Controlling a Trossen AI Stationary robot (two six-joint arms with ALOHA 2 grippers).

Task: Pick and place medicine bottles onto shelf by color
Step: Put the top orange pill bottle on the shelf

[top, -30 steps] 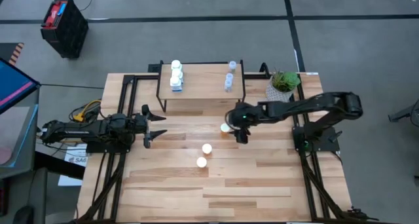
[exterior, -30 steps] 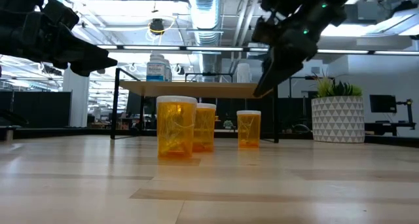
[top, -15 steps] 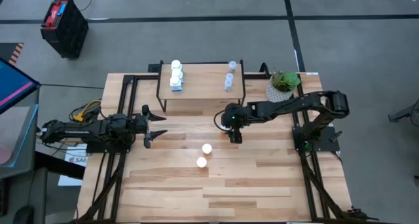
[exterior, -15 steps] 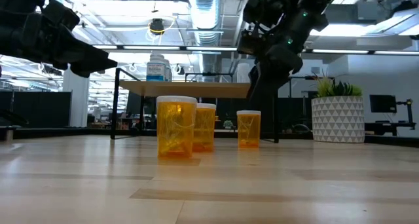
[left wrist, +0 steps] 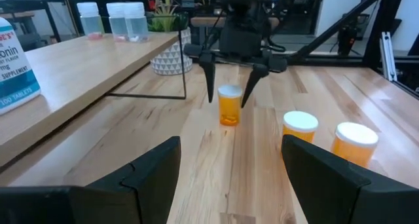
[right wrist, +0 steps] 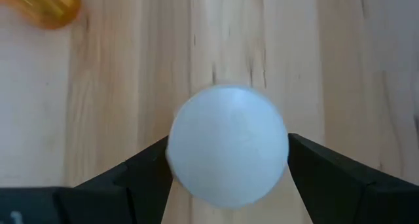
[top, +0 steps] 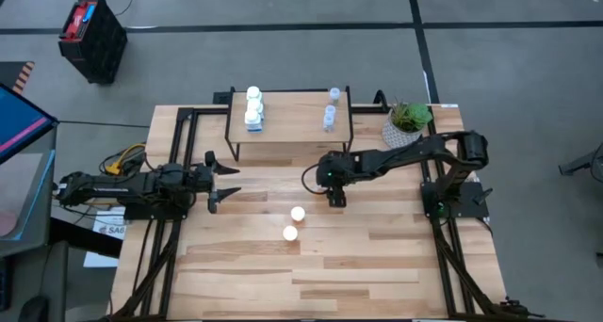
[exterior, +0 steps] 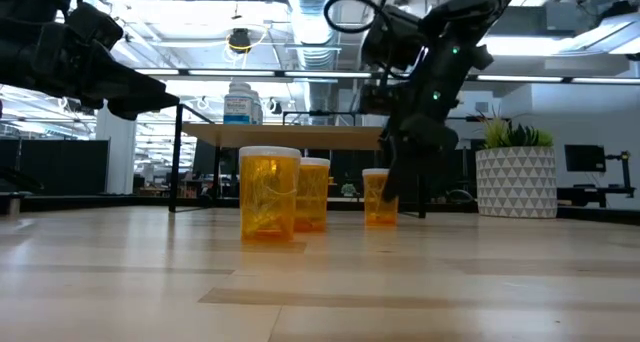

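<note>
Three orange bottles with white caps stand upright on the wooden table. My right gripper (top: 329, 185) is open and points down over the one nearest the shelf (left wrist: 229, 105). Its fingers stand on either side of that bottle's white cap (right wrist: 227, 145), with a small gap showing in the left wrist view. The other two orange bottles (top: 298, 213) (top: 289, 233) stand nearer the front. The shelf (top: 292, 134) carries white bottles (top: 253, 108) at its left end and clear bottles (top: 331, 110) at its right end. My left gripper (top: 224, 181) waits open at the table's left.
A potted green plant (top: 407, 120) in a white pot stands at the back right, beside the shelf. The shelf's thin black legs (left wrist: 183, 73) stand just behind the right gripper. Bare tabletop lies toward the near edge (top: 330, 275).
My right gripper has gone toward the table's left and down over the orange bottle nearest the shelf. Its open fingers now stand on either side of the bottle's cap. The bottles have not moved.
</note>
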